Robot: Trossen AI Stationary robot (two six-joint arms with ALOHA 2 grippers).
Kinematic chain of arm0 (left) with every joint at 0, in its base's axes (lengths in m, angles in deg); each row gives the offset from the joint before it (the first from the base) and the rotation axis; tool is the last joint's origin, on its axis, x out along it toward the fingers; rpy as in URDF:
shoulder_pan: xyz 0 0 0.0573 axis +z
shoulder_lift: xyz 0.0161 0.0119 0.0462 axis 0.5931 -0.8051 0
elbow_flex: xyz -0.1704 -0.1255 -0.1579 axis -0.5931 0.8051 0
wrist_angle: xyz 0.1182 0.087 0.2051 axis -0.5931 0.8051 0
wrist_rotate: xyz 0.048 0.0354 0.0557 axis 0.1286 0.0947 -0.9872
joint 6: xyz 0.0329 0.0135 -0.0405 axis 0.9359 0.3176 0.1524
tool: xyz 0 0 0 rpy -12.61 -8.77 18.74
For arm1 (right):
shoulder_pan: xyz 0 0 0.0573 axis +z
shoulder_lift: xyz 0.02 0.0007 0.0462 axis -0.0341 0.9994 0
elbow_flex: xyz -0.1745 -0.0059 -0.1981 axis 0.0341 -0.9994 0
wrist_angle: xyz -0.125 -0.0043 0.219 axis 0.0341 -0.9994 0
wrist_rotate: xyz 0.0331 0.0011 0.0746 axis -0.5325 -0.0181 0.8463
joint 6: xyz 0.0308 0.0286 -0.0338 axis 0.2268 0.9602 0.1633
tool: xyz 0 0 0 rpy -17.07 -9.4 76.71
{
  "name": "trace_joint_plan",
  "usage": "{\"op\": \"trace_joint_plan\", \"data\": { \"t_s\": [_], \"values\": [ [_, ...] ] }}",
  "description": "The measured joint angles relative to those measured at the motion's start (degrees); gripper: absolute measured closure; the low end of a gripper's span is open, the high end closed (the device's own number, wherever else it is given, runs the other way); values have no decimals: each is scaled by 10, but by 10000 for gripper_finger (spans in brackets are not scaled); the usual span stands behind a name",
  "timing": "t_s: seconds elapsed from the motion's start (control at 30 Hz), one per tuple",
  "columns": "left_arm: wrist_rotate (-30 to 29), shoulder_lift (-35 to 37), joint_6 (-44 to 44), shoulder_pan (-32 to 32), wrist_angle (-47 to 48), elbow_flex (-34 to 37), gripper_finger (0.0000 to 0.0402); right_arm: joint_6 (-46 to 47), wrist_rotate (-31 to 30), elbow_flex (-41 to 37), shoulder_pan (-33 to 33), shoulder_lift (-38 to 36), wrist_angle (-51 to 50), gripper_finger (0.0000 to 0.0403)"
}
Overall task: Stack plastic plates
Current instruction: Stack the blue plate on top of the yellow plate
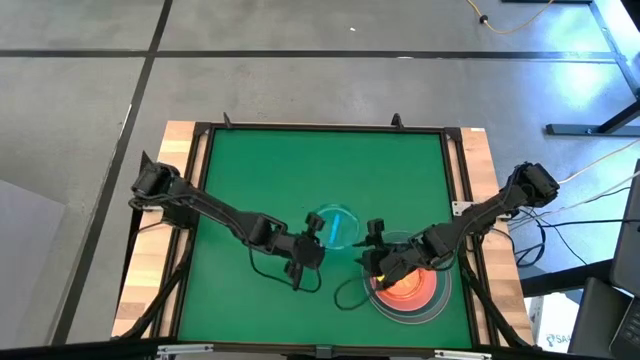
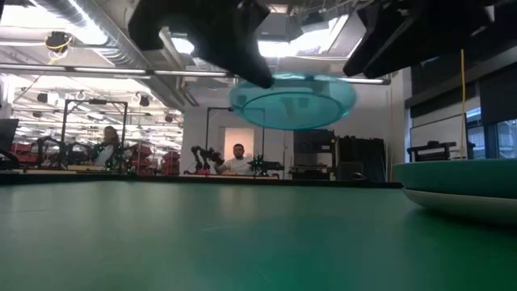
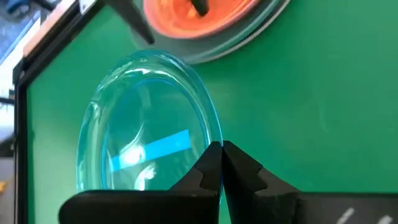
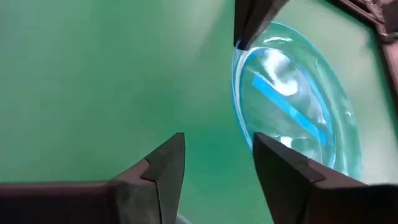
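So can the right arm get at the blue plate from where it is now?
Probably yes. The right gripper hangs open above the stack, beside the blue plate, with nothing between them. But the left gripper already pinches that plate's rim, off the table.

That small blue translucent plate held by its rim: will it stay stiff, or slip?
The blue plate hangs level in the low view, pinched only at its rim by the left gripper, so it is probably stiff and light. Its glossy surface suggests it could slip from that narrow grip.
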Motion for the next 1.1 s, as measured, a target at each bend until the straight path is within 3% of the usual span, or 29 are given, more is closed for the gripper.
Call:
{"op": "trace_joint_plan", "data": {
  "t_s": [0.37,0.77,1.1],
  "values": [
    [-28,-15,24,-18,4,-25,401,-1,4,0,-2,0,8,225],
    [-27,-15,30,-21,5,-25,401,-4,26,0,-11,0,7,355],
    [-28,-15,31,-21,3,-25,401,-4,17,0,-11,1,6,388]
  ]
}}
